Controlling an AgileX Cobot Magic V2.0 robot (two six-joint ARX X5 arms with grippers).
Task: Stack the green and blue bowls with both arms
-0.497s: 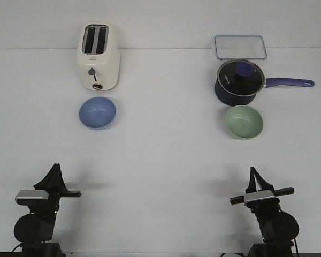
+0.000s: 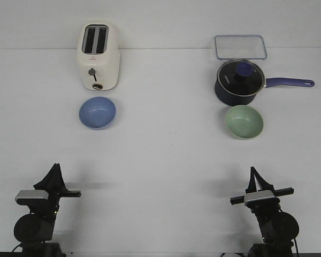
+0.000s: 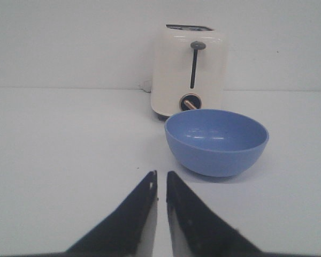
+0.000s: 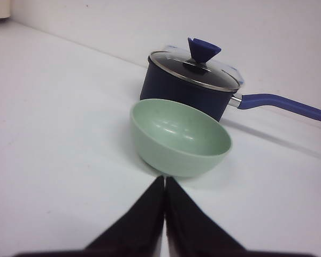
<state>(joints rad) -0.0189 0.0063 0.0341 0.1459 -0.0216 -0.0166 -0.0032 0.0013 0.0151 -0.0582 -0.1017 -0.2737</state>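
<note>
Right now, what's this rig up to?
Nothing is held yet. The left gripper and right gripper sit shut at the near table edge. The blue bowl stands in front of the toaster; the green bowl stands in front of the lidded saucepan. The bowls are far apart, unstacked.

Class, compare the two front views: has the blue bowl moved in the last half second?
No. The blue bowl sits in the same spot just in front of the toaster, with the same small gap between them in both front views.
</note>
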